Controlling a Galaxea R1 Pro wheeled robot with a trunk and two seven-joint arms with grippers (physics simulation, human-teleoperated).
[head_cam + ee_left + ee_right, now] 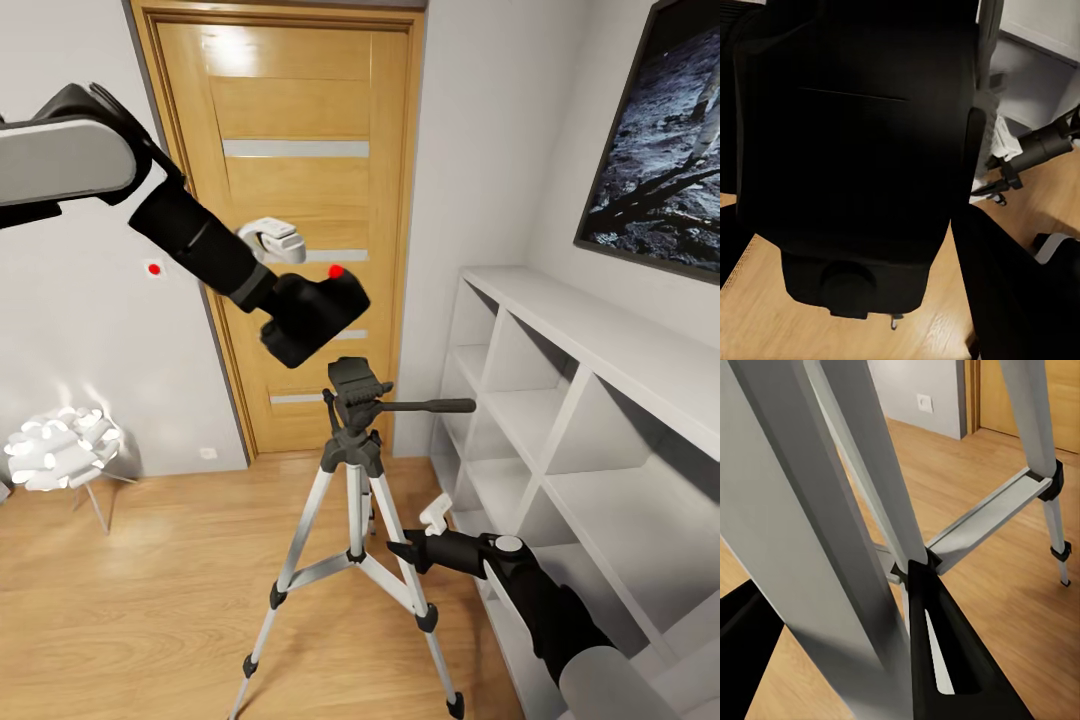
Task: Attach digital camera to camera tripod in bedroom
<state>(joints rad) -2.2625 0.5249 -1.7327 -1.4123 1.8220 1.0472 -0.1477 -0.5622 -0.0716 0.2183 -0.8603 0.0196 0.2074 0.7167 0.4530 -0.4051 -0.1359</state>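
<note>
You had the small matte-black boxy digital camera (pixel 312 315), red dot on its top corner, pinched in your left gripper (pixel 285 300), hanging tilted just above and a little to the left of the black pan head (pixel 357 385) of the tall silver-legged camera tripod (pixel 352 520). The two were near but apart, in front of the orange-brown wooden door (pixel 300 150).

The tilt was the main risk, I judged: lowered like that, the camera's base would have met the pan head at an angle and failed to seat, or nudged the head sideways. The offset could also have brought it down off the pan head's left edge.

Your right gripper (pixel 415 545) sat low against a tripod leg (pixel 810 532); its fingers appeared to straddle the leg, but I could not tell how hard they were pressed on it. A push there might have shifted the whole stand on the light wood floor (pixel 150 600).

The white cubby shelving (pixel 560 400) held nothing in the compartments I could see.
</note>
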